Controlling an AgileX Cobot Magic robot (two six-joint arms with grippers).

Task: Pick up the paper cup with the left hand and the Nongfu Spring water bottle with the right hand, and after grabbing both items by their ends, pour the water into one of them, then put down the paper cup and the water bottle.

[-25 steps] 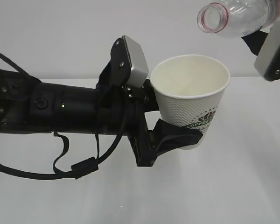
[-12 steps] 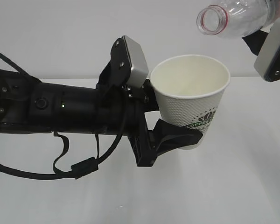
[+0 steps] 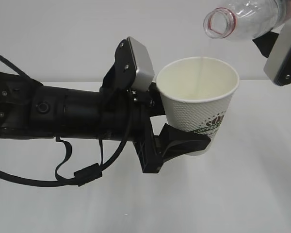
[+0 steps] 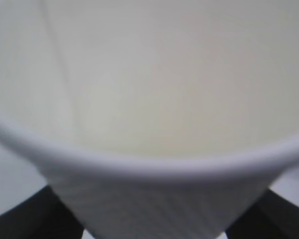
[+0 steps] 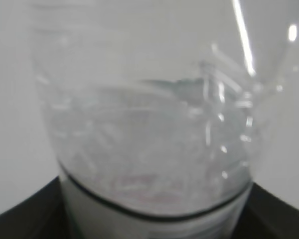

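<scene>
The white dimpled paper cup (image 3: 200,104) with green logo hangs upright above the table, and my left gripper (image 3: 196,137) is shut on its lower end. In the left wrist view the paper cup (image 4: 149,199) fills the frame, with dark fingers (image 4: 20,221) at both bottom corners. The clear Nongfu Spring water bottle (image 3: 245,17) is tipped at the top right, its red-ringed mouth down-left over the cup. A thin stream of water (image 3: 200,73) falls into the cup. My right gripper (image 3: 274,39) is shut on the bottle (image 5: 149,124), in which water shows.
A white table (image 3: 242,194) lies under both arms, with a plain white wall behind. The thick black left arm (image 3: 63,114) and its looping cables (image 3: 63,174) span the left half of the exterior view.
The bottle has tipped slightly further, its mouth a little lower. A thin stream of water now runs into the cup. The left arm and cup have not moved.
</scene>
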